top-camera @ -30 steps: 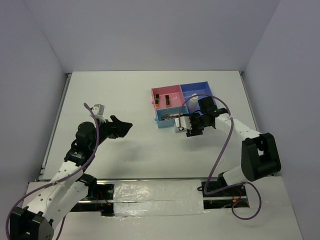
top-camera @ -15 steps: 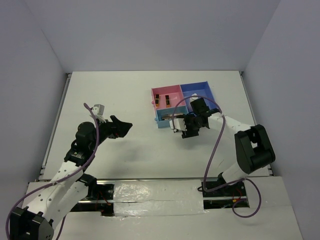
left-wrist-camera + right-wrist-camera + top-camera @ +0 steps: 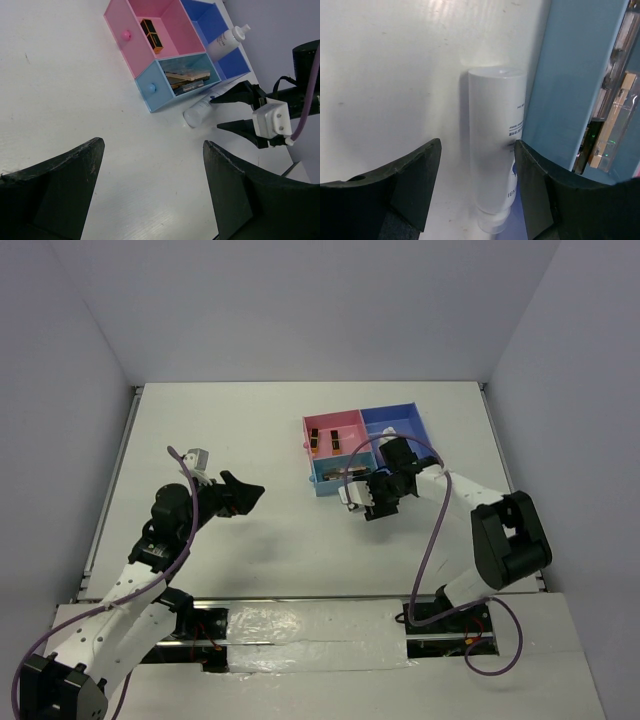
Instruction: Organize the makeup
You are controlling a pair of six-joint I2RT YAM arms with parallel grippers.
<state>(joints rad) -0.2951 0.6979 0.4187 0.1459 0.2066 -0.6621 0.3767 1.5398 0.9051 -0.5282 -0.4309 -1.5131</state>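
A whitish bottle (image 3: 495, 165) lies on its side on the table against the light blue compartment's wall (image 3: 575, 75). My right gripper (image 3: 477, 145) is open and straddles it: the right finger (image 3: 540, 185) is at the bottle's edge, the left finger (image 3: 415, 180) stands apart. The left wrist view shows the same bottle (image 3: 202, 109) and right gripper (image 3: 215, 113). Black-gold pieces (image 3: 150, 35) sit in the pink compartment, palettes (image 3: 187, 80) in the light blue one, and a second bottle (image 3: 227, 41) in the dark blue one. My left gripper (image 3: 152, 145) hovers open with nothing between its fingers.
The pink-and-blue tray (image 3: 322, 422) stands at the table's back right, with the right gripper (image 3: 372, 498) at its near side. The left gripper (image 3: 252, 492) hangs over the left middle of the table. Grey walls close in the table on three sides.
The right gripper has shifted a little left along the tray's near side, over the lying bottle. The left arm has not moved.
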